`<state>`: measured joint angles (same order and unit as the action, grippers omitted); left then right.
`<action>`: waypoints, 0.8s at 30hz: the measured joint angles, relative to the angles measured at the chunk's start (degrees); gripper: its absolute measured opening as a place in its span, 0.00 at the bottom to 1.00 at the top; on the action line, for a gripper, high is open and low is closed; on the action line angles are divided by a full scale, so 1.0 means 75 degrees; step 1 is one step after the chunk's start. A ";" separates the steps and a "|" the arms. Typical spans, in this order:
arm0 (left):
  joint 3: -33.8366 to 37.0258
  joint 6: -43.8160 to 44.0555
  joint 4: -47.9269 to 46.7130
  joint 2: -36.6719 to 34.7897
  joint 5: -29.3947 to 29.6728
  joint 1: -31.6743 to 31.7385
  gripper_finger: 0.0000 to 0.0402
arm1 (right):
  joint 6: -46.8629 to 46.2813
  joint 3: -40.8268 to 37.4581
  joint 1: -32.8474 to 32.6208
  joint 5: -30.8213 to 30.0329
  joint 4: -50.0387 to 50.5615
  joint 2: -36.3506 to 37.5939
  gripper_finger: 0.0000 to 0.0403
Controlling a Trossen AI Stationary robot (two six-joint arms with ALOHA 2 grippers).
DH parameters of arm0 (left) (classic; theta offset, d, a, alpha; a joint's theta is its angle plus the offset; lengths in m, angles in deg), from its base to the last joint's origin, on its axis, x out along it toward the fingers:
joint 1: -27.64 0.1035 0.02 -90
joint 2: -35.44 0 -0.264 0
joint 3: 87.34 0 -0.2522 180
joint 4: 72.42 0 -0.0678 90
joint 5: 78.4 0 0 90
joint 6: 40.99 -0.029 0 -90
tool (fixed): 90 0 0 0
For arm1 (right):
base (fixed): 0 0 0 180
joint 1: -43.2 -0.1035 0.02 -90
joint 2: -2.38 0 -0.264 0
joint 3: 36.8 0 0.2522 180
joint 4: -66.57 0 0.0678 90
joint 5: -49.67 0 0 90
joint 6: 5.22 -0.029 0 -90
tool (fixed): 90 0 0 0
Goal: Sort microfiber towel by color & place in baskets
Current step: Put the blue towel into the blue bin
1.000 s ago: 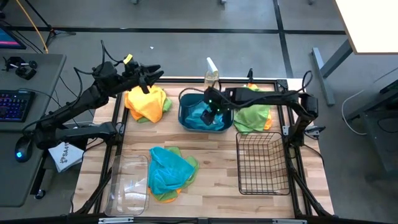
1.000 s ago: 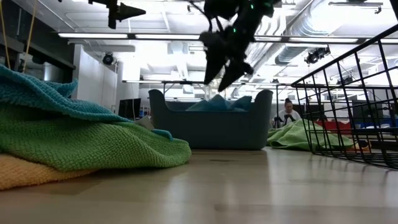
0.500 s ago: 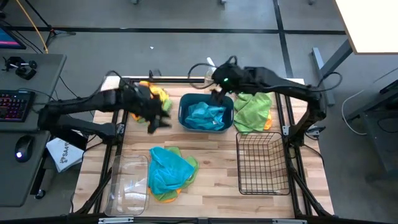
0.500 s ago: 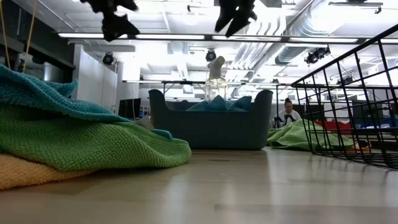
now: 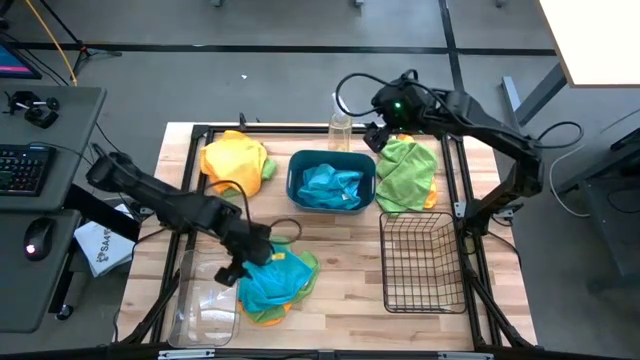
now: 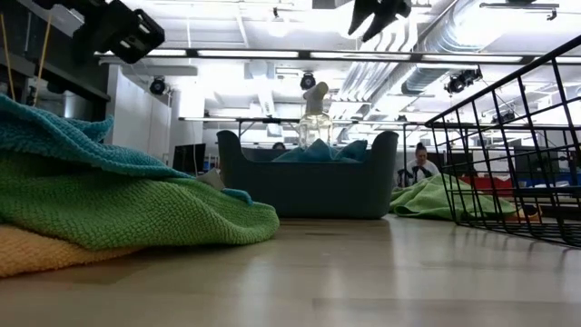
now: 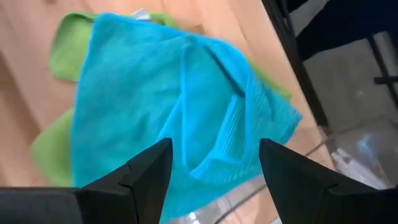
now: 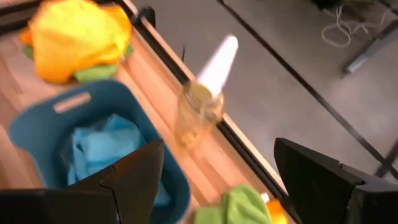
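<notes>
Your main risk is a multi-layer grab. The blue towel (image 7: 180,118) lies on top of green ones in the near pile, with a fold ridge right between your left gripper (image 7: 214,165) fingers. Close too deep there and you will likely pinch the green layer under it too, and carry 2 colours to 1 basket. A shallow pinch on the ridge alone could slip out as you lift.

The left gripper (image 5: 243,262) hangs over the pile's left edge, jaws spread and empty, the towel just beyond the fingertips and not yet touched. The clear bin (image 5: 207,298) sits just beside that pile, so a wide swing could knock it.

The teal tub (image 5: 330,181) at the table's centre already holds blue cloth. That is the likely drop for this one.

Your right gripper (image 5: 377,135) is up at the far edge, open and carrying nothing, between the spray bottle (image 5: 341,126) and the green towel (image 5: 408,175). The bottle looks close enough to tip if that arm sweeps left, though the blurred right wrist view makes the gap hard to judge.

The yellow-orange pile (image 5: 234,162) at far left and the wire basket (image 5: 420,262) at near right lie well apart from both grippers.
</notes>
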<state>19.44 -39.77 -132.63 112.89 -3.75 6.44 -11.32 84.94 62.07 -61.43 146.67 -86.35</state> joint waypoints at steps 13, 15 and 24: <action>-0.0009 0.0805 0.0383 0.1109 -0.0886 -0.0062 0.56 | 0.0469 -0.0004 0.0199 0.0009 0.0504 -0.0113 0.75; -0.0009 0.1007 0.0425 0.1221 -0.0886 -0.0062 0.56 | 0.0477 -0.0006 0.0217 0.0008 0.0506 -0.0113 0.75; -0.0009 0.1964 0.0387 0.1772 -0.0887 -0.0132 0.56 | 0.0674 -0.0006 0.0339 0.0007 0.0506 -0.0115 0.75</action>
<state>19.37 -25.04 -129.73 126.18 -10.41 5.45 -6.26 84.90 64.61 -61.38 150.46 -87.22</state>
